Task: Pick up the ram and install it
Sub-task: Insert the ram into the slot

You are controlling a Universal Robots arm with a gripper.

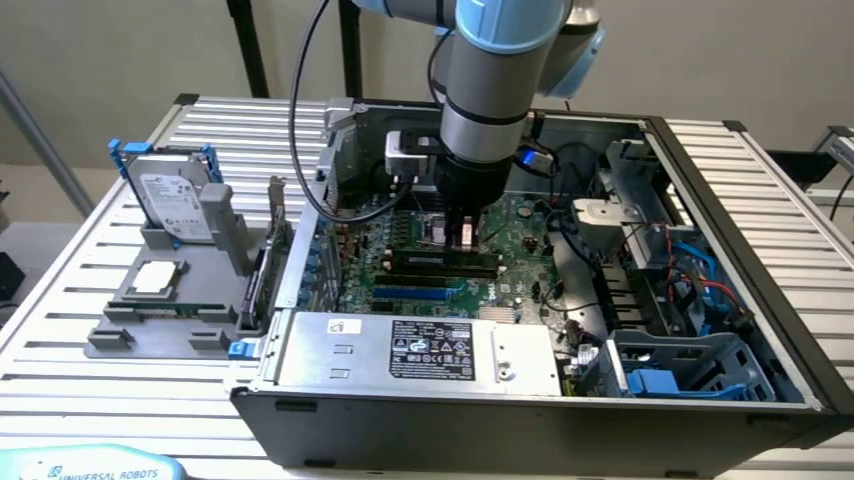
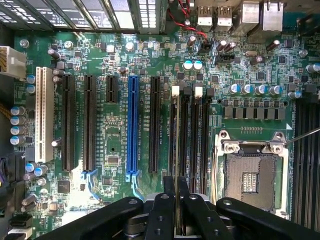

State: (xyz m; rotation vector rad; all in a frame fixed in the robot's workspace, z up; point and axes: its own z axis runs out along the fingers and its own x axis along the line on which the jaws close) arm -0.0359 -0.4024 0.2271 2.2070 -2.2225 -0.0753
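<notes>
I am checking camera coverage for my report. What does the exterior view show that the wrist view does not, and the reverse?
Only the exterior view: the grey and blue robot arm, the silver hard drive upright in the grey plastic holder, a thin green circuit-board stick, probably the ram, lying in that holder, and the black computer case.
Only the wrist view: the long white slot and the silver rear ports.
Both: the black claw over the green motherboard.
</notes>
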